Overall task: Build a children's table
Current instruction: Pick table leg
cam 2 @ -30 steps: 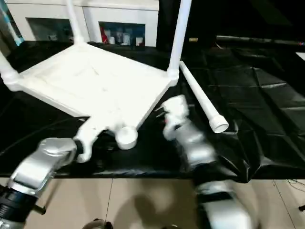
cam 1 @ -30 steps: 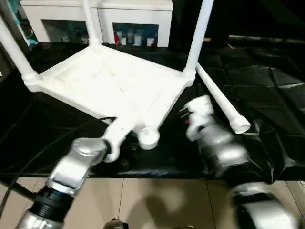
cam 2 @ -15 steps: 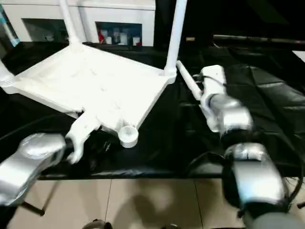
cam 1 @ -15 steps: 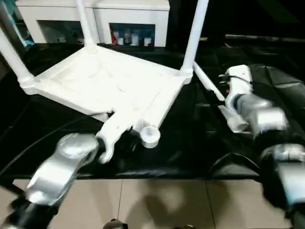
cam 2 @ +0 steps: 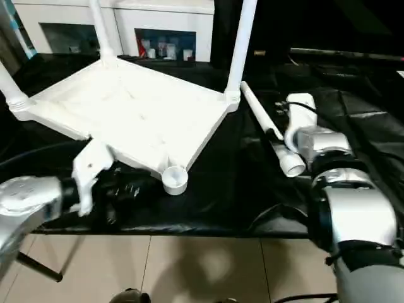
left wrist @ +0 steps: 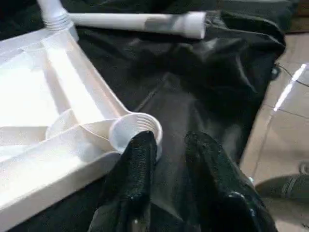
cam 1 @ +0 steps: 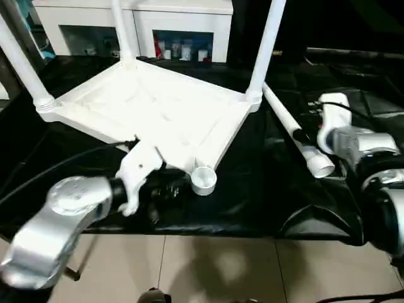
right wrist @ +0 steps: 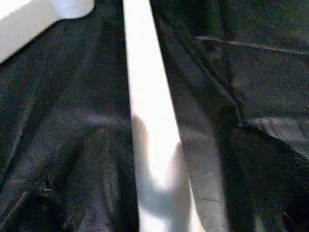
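On the black sheet (cam 1: 353, 126), the upturned table top (cam 1: 151, 113) bears no readable writing; left gripper (left wrist: 166, 145) narrowly parted beside its empty near socket (cam 1: 203, 178), right gripper (cam 1: 302, 136) spread wide over the loose leg (cam 1: 293, 129).

A black plastic sheet (cam 1: 353, 95) covers the bench before a white cabinet (cam 1: 183, 19).

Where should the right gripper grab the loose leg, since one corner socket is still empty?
Take the loose leg mid-shaft, coming from above: it lies flat on the black sheet, round and slim enough to straddle. Its wide open end points away from the tabletop, leaving it free.
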Motion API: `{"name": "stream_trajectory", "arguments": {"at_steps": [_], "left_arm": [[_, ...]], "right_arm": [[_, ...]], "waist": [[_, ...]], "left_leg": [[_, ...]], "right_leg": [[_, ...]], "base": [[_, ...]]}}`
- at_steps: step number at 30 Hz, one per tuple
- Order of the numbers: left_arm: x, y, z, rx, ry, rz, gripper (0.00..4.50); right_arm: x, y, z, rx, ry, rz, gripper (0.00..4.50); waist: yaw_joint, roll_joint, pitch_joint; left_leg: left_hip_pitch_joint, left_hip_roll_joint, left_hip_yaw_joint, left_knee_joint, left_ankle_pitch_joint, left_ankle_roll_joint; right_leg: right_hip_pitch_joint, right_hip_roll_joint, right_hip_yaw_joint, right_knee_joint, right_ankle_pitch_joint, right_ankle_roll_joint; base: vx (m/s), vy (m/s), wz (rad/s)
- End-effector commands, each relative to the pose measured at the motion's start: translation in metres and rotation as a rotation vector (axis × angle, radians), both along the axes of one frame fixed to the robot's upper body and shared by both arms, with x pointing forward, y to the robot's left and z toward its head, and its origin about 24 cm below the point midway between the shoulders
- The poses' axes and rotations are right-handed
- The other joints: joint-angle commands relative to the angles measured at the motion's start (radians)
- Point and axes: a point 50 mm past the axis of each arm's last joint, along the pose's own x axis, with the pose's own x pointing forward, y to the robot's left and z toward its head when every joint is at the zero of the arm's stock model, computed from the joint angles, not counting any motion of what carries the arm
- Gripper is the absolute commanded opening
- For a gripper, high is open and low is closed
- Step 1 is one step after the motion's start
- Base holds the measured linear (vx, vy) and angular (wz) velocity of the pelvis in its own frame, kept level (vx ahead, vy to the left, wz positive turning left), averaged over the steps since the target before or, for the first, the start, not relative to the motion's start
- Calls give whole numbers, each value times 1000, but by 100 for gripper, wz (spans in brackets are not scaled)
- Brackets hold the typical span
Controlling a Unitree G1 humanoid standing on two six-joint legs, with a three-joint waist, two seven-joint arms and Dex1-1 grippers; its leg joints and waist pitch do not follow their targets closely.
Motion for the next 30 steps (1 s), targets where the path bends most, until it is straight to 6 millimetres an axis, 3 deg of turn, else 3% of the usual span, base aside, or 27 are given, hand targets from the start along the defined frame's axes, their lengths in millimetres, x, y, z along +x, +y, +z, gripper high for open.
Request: {"name": "stream_trajectory", "arguments": {"at_steps": [1, 4, 16, 17, 22, 23, 30], "left_arm": [[-5, 2, 4, 9, -8, -8, 167], [-9, 5, 6, 29, -3, -6, 177], [-26, 13, 9, 56, 43, 19, 270], [-27, 13, 8, 63, 49, 15, 286], [-30, 11, 8, 56, 62, 8, 304], [-31, 12, 8, 58, 64, 6, 329], [-32, 11, 10, 66, 61, 3, 387]], "right_arm": [[0, -2, 3, -32, 30, -4, 450], [-3, -2, -3, -25, 68, 2, 450], [-19, 2, -35, -34, 223, 35, 450], [-20, 2, -37, -32, 237, 37, 421], [-26, 0, -44, -30, 278, 36, 394], [-27, -2, -46, -26, 284, 30, 370], [-32, -7, -50, -8, 310, 16, 316]], "waist": [[7, 7, -73], [11, 7, -71], [33, 11, -73], [35, 10, -73], [40, 12, -71], [41, 12, -72], [42, 15, -72]], "left_leg": [[14, 29, -18, -62, -266, -30], [17, 29, -19, -63, -290, -34], [17, 31, -20, -63, -280, -43], [17, 30, -20, -63, -287, -44], [19, 31, -22, -65, -312, -53], [20, 31, -22, -65, -312, -55], [20, 30, -24, -65, -322, -57]], "right_leg": [[48, -53, 46, -68, -214, -223], [45, -54, 47, -72, -252, -215], [43, -52, 47, -65, -214, -222], [43, -53, 47, -65, -221, -219], [42, -55, 48, -69, -250, -209], [41, -55, 48, -69, -249, -206], [41, -55, 47, -71, -269, -196]], "base": [[0, 0, 0], [0, 0, 0], [0, 0, 0], [0, 0, 0], [0, 0, 0], [0, 0, 0], [0, 0, 0]]}}
